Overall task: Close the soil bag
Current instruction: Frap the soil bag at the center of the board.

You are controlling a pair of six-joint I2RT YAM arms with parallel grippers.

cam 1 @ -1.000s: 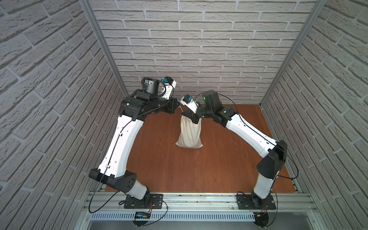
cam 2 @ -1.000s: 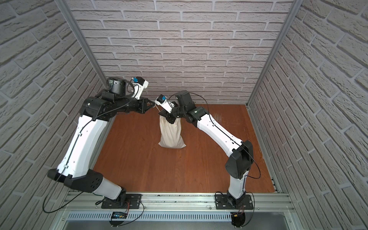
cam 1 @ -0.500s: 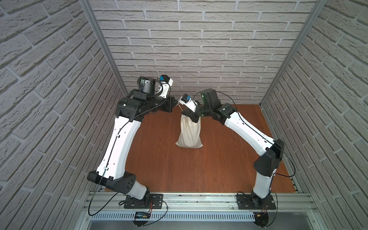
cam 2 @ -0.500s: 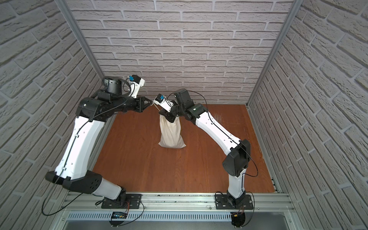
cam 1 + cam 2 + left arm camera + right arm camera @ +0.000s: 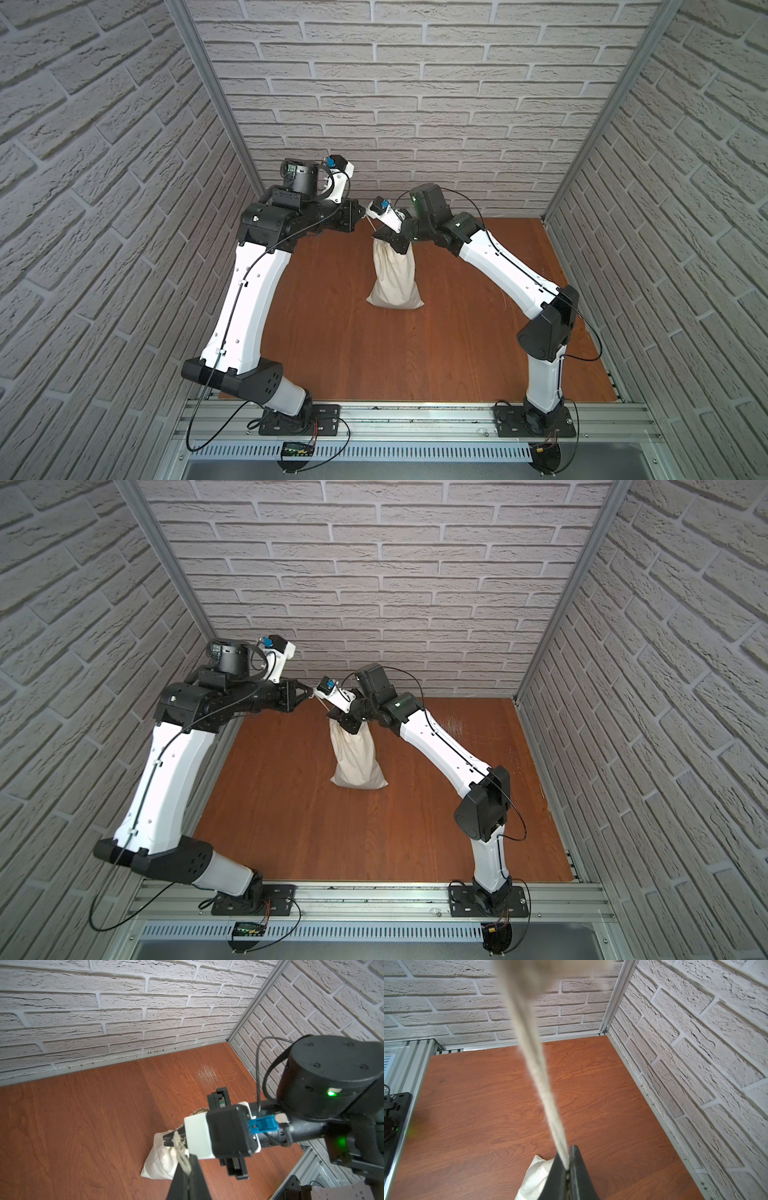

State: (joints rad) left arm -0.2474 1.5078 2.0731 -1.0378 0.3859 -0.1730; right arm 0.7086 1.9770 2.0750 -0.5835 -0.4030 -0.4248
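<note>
The soil bag (image 5: 395, 278) (image 5: 357, 758), a cream cloth sack, stands upright on the wooden floor near the back wall. My right gripper (image 5: 380, 240) (image 5: 335, 719) (image 5: 568, 1153) is shut on its gathered neck, where the beige cord (image 5: 537, 1076) comes out between the fingers. The cord (image 5: 371, 224) runs taut up and left to my left gripper (image 5: 361, 217) (image 5: 309, 694) (image 5: 190, 1156), which is shut on its far end. In the left wrist view the bag (image 5: 160, 1159) sits under the right gripper (image 5: 169, 1139).
Brick-pattern walls (image 5: 415, 104) close in the back and both sides. An aluminium rail (image 5: 395, 419) with both arm bases runs along the front. A scratched patch (image 5: 207, 1076) marks the wooden floor (image 5: 353, 353) toward the back right.
My left arm has drawn back a little to the left with the cord. The right arm has shifted slightly left at the bag's neck. The bag stays in place.
</note>
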